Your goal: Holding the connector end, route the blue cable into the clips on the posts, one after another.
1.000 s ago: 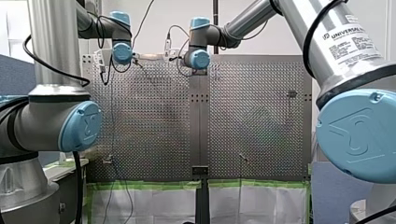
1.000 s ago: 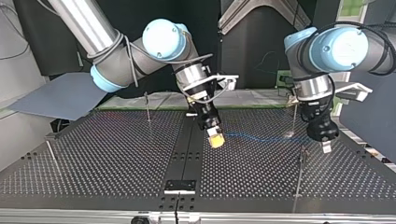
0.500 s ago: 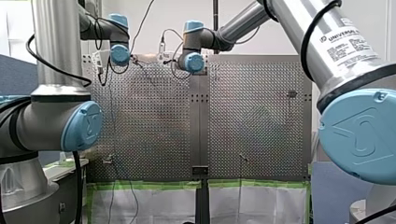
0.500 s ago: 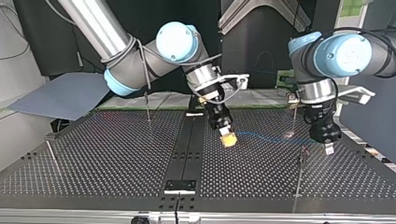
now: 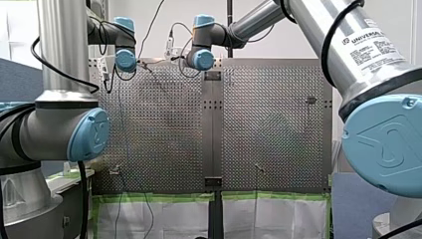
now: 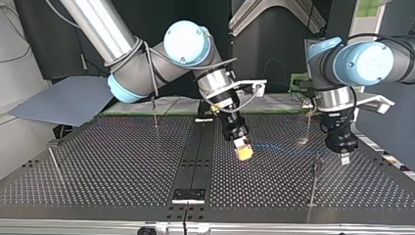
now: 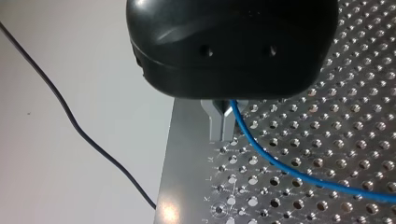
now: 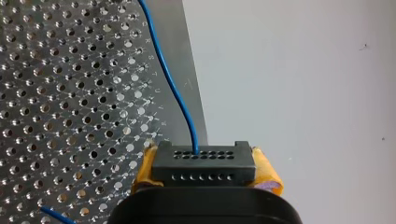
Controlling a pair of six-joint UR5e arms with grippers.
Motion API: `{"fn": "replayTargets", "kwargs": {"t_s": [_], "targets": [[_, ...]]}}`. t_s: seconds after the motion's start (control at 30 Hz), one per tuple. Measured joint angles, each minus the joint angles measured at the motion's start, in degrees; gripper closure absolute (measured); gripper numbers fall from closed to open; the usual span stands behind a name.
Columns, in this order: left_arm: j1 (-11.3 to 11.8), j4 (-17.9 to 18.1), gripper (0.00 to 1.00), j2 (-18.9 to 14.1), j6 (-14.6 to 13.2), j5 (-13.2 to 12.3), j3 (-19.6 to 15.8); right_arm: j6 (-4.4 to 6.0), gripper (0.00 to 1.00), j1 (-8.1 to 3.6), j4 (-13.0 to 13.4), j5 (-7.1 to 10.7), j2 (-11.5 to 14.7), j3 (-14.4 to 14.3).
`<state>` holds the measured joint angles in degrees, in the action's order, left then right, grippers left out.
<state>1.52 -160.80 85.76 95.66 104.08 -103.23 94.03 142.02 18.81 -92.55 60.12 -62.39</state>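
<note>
In the top view, the right gripper (image 6: 243,151) now sits further toward the view's right and nearer the camera than a second ago. It has passed the dark centre strip of the table (image 6: 122,166). The thin posts (image 6: 154,111) at the view's left stand where they stood. From the right gripper the blue cable (image 6: 279,148) runs low over the holes across to the left gripper (image 6: 344,157). That gripper has edged slightly toward the view's right and hangs just beside another post with a clip at its top.

The right wrist view gives what the top view cannot. The yellow pads (image 8: 267,173) are clamped on a black connector (image 8: 203,163), one pad on each side, and the cable leaves the connector's face and runs ahead over the table's edge. The left wrist view shows that gripper's metal fingers (image 7: 219,123) drawn together, gripping the cable. The cable comes out at their root and trails away over the perforated plate. The front view shows only the two wrists at the table's far edge, with no fingers or cable to be made out.
</note>
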Motion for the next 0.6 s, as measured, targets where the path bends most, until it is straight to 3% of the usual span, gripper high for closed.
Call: {"fn": "replayTargets", "kwargs": {"t_s": [0.27, 0.6], "targets": [[0.79, -0.2, 1.0, 1.52, 0.06, -1.13, 2.08, 0.25, 1.0, -0.78, -0.08, -0.04, -0.16, 0.02], [2.04, -0.1, 1.0, 3.02, 0.27, -4.4, 3.01, 0.54, 1.0, -1.82, -0.09, -0.01, -0.36, 0.03]]}}
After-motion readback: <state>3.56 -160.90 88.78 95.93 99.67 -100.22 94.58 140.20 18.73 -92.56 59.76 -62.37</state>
